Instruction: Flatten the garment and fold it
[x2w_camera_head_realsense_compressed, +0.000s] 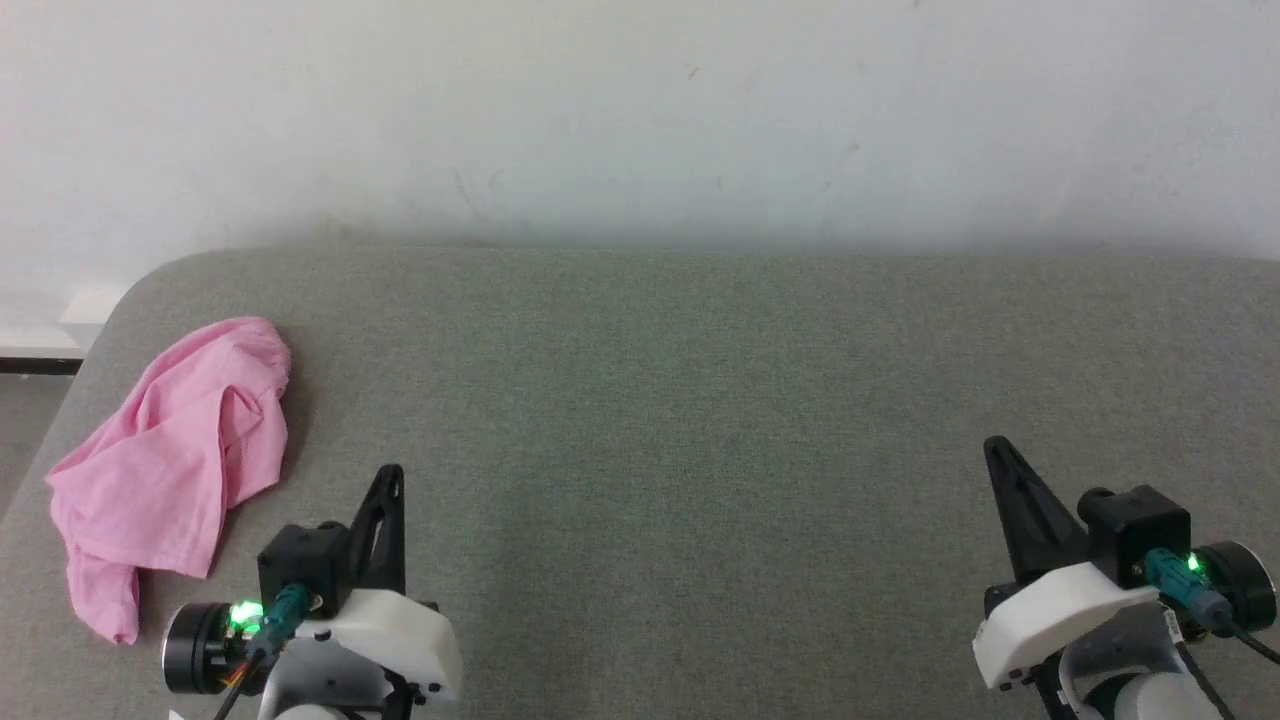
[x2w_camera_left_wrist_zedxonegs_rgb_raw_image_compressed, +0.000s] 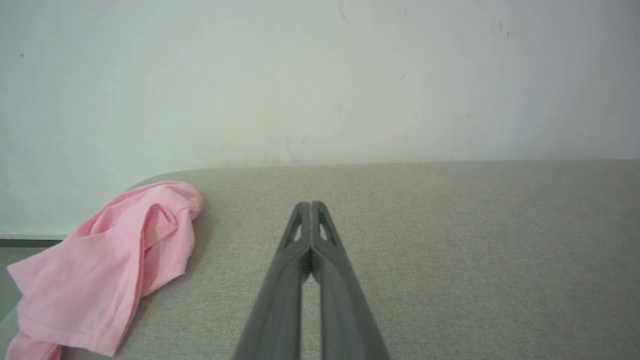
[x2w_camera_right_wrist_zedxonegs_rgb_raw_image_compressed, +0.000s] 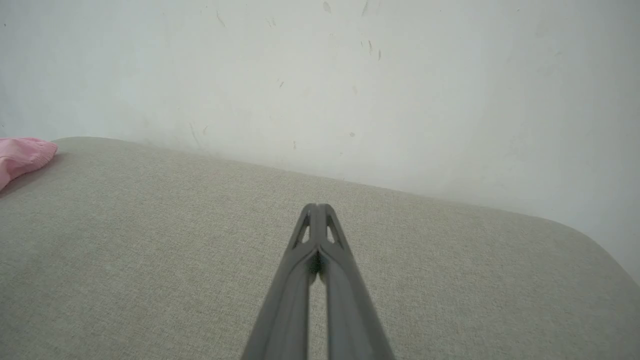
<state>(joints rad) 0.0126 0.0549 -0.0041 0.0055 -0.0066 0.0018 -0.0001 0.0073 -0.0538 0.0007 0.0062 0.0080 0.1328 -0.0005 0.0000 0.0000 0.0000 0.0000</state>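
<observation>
The pink garment (x2w_camera_head_realsense_compressed: 170, 460) lies crumpled in a heap near the left end of the grey table (x2w_camera_head_realsense_compressed: 660, 400), part of it hanging close to the left edge. It also shows as the garment (x2w_camera_left_wrist_zedxonegs_rgb_raw_image_compressed: 105, 270) at the lower left of the left wrist view and as a small pink corner, the garment (x2w_camera_right_wrist_zedxonegs_rgb_raw_image_compressed: 22, 155), at the left edge of the right wrist view. My left gripper (x2w_camera_head_realsense_compressed: 392, 472) is shut and empty, a short way right of the cloth, its tips together (x2w_camera_left_wrist_zedxonegs_rgb_raw_image_compressed: 311, 204). My right gripper (x2w_camera_head_realsense_compressed: 992, 442) is shut and empty far to the right, tips closed (x2w_camera_right_wrist_zedxonegs_rgb_raw_image_compressed: 317, 205).
A white wall (x2w_camera_head_realsense_compressed: 640, 120) rises right behind the table's far edge. The table corners are rounded, with the left one (x2w_camera_head_realsense_compressed: 140, 285) just behind the garment. A strip of floor and baseboard (x2w_camera_head_realsense_compressed: 35, 365) shows beyond the left edge.
</observation>
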